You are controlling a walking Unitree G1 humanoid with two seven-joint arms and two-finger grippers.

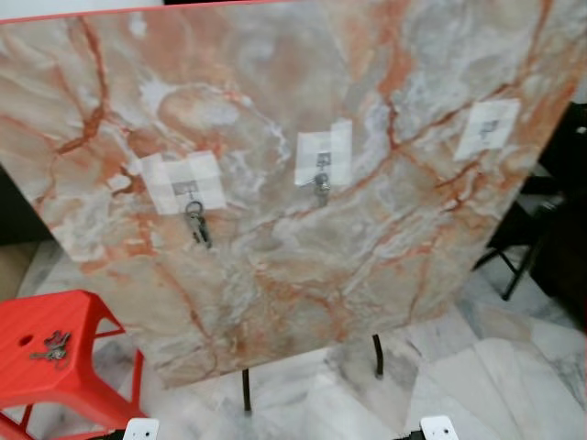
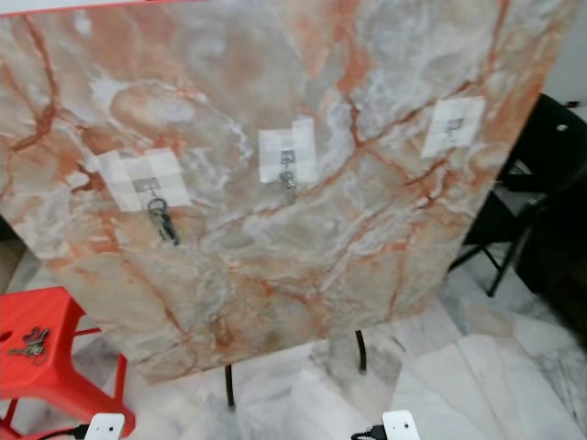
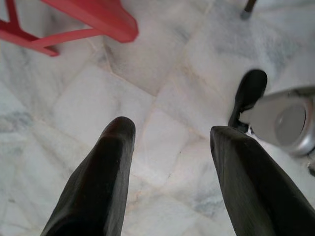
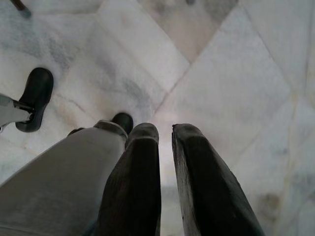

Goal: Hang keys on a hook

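Observation:
A marbled pink board (image 1: 275, 293) leans upright before me with three taped hooks. A dark bunch of keys (image 1: 197, 223) hangs from the left hook (image 1: 186, 190). From the middle hook (image 1: 323, 160) hangs a small key (image 1: 321, 188). The right hook (image 1: 489, 128) is bare. Another bunch of keys (image 1: 53, 346) lies on the red stool (image 1: 46, 385) at lower left. My left gripper (image 3: 170, 135) hangs open over the floor, holding nothing. My right gripper (image 4: 165, 130) hangs slightly open over the floor tiles, holding nothing.
Two thin black legs (image 1: 246, 390) carry the board above the pale marble floor (image 1: 477, 367). A black folding chair (image 1: 537, 225) stands behind the board's right edge. My own black feet (image 3: 248, 96) show beside the grippers.

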